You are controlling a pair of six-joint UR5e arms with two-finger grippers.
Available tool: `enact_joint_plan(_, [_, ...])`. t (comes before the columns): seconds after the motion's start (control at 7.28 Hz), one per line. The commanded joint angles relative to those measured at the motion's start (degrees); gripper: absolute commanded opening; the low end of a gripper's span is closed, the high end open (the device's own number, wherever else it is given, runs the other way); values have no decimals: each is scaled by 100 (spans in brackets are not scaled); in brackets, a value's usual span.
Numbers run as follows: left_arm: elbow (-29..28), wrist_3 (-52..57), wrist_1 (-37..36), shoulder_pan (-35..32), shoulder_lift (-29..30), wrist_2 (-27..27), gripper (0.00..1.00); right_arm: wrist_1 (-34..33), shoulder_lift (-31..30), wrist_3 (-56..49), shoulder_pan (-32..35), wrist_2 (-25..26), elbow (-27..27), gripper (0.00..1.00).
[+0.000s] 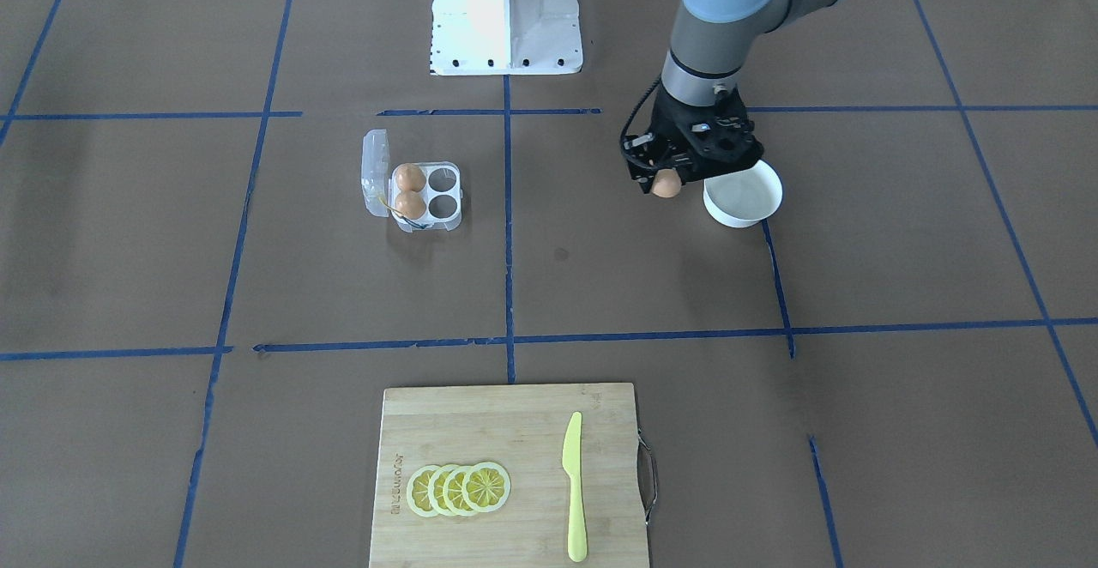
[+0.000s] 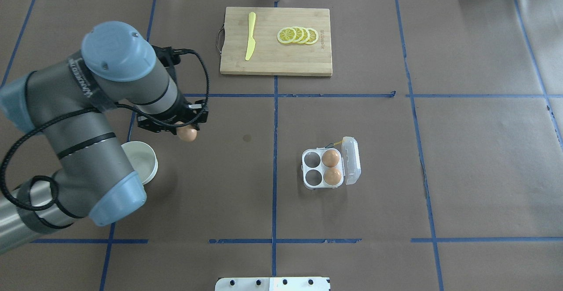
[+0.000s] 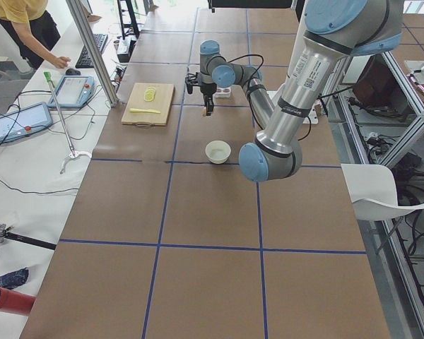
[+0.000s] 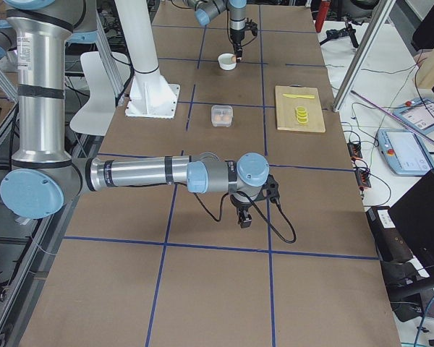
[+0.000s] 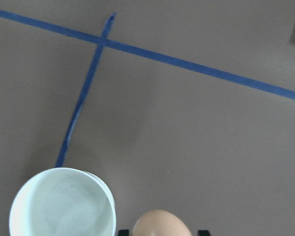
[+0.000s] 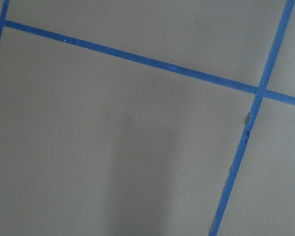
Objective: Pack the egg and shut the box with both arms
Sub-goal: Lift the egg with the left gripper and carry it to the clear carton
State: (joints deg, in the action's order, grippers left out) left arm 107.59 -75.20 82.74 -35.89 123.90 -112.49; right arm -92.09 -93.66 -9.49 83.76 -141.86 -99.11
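Egg [image 1: 666, 184] is pinched in the left gripper [image 1: 666, 178], whose fingers are closed narrowly on its upper part, so the rounded lower end of the egg pokes out below them. The gripper points down and holds it off the table [image 1: 858, 233], just beside the white bowl [image 1: 739, 214] and not in it, on the bowl's side toward the box [image 1: 443, 191]. The box lies well apart from it, beyond a blue tape line [image 1: 508, 233], with its clear lid [image 1: 374, 172] swung open on the side away from the left gripper. Two more eggs [image 1: 408, 178] sit in the two cups next to the lid, while the two cups nearer the left gripper hold nothing. The right gripper [image 4: 243, 218] hangs low over the table, far from the box, and shows only in a side view, so I cannot tell whether it is wide or closed. On the table's far side from the robot lies a board [image 1: 515, 431] carrying a yellow knife [image 1: 573, 486] and overlapping lemon slices [image 1: 459, 489]
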Motion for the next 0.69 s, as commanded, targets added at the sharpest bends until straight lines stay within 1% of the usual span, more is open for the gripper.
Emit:
enact_joint_plan(0.0, [-998, 23, 1186, 685, 773, 16, 0, 7, 6, 0, 0, 0, -11, 100])
enact_joint_plan(0.14, [-1577, 23, 1818, 845, 1055, 25, 0, 7, 15, 0, 0, 0, -20, 100])
enact_joint_plan(0.27, [-2192, -12, 2234, 995, 1510, 34, 0, 7, 6, 9, 0, 0, -38, 100])
enact_joint_plan(0.41, [-2451, -12, 2264, 1188, 1776, 104, 0, 7, 6, 9, 0, 0, -55, 100])
enact_joint_plan(0.55, [-2462, -12, 2282, 1355, 1830, 409, 0, 7, 6, 9, 9, 0, -55, 100])
